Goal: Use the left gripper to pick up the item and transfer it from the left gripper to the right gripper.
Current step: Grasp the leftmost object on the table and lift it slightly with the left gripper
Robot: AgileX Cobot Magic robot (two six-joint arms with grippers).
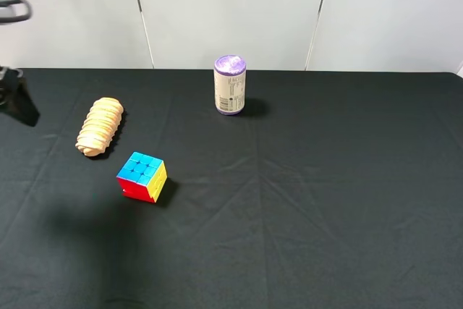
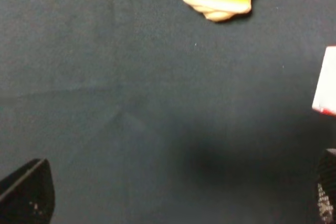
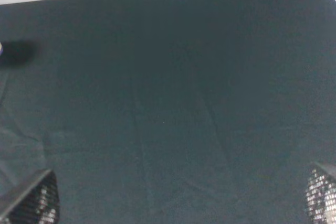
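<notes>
Black cloth covers the bench, where the item lies free at the left, near the cube. The left hand is spread and faces it, probably to approach; the right hand, also spread, holds nothing, probably awaiting the transfer.

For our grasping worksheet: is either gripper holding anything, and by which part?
Nothing is held: the left gripper and the right gripper are both open; the item lies on the table.
</notes>
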